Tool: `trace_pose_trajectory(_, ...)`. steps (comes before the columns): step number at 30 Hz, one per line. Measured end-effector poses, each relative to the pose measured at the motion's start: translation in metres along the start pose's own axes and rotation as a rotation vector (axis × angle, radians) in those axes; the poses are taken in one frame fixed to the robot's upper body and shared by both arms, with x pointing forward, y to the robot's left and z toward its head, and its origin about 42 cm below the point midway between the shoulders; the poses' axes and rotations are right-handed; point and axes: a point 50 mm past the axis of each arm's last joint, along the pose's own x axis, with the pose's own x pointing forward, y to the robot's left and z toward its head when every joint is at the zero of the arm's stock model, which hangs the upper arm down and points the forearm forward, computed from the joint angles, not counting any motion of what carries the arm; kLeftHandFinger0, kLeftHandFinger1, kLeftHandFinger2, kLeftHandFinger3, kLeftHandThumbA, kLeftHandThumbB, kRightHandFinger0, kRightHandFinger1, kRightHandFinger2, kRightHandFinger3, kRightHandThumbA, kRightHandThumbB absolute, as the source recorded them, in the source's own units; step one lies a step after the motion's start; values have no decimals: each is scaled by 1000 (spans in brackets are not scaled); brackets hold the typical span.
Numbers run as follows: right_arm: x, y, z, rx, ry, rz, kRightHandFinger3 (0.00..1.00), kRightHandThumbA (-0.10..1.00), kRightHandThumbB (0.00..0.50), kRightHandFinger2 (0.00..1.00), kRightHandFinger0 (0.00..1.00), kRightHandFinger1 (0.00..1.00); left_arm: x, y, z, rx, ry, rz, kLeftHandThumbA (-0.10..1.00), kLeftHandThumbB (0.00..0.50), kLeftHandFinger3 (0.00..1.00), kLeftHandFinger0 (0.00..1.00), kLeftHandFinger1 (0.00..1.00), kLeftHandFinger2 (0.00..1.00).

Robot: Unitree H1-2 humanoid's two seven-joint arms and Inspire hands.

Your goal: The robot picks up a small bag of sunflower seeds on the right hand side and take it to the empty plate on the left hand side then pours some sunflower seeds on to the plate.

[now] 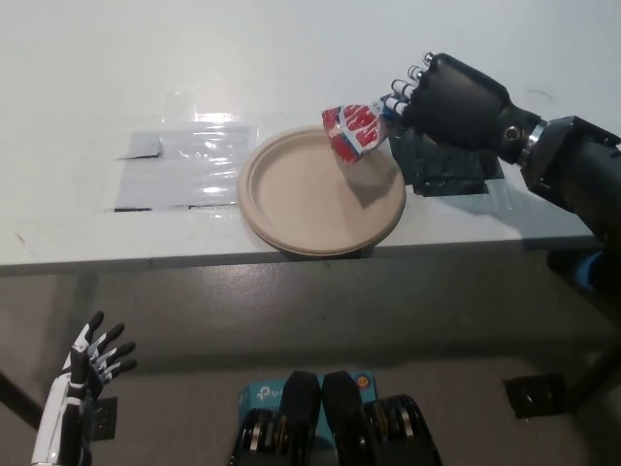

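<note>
The right robot hand [441, 97] grips the seed bag [354, 131], closed on it above the plate's [291, 209] right rim. The left robot hand [92, 364] rests open below the worktop [97, 78].

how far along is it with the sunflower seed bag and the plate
Done: the right robot hand has the red and white seed bag lifted off the table and over the plate's right rim. In hand: the bag hangs tilted there. Left: pouring, since no seeds show on the plate. The left robot hand rests open below the table edge.
</note>
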Motion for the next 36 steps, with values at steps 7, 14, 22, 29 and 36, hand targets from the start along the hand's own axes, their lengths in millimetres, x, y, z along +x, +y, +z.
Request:
trace_pose_trajectory(7, -2, 1, 2, -18, -28, 3, 0, -100, 321, 400, 0, 0, 4, 1, 2, 5, -12, -2, 1000, 80, 1000, 797, 819, 905)
trace_pose_trajectory(14, -3, 3, 5, -46, -82, 14, 0, -100, 325, 462, 0, 0, 6, 1, 3, 9, -18, -4, 1000, 71, 1000, 787, 809, 908)
trace_pose_trajectory(22, 0, 0, 2, -97, -144, 14, 35, -88, 309, 520, 0, 0, 6, 1, 3, 9, -18, -5, 1000, 93, 1000, 790, 809, 915)
trace_pose_trajectory(29, 3, -3, -1, -134, -185, 17, 94, -100, 297, 536, 0, 0, 6, 1, 3, 10, -17, -5, 1000, 99, 1000, 789, 805, 910)
trace_pose_trajectory(36, 4, -4, -1, -171, -225, 16, 127, -100, 340, 210, 0, 0, 6, 1, 3, 10, -17, -9, 1000, 112, 1000, 785, 798, 904)
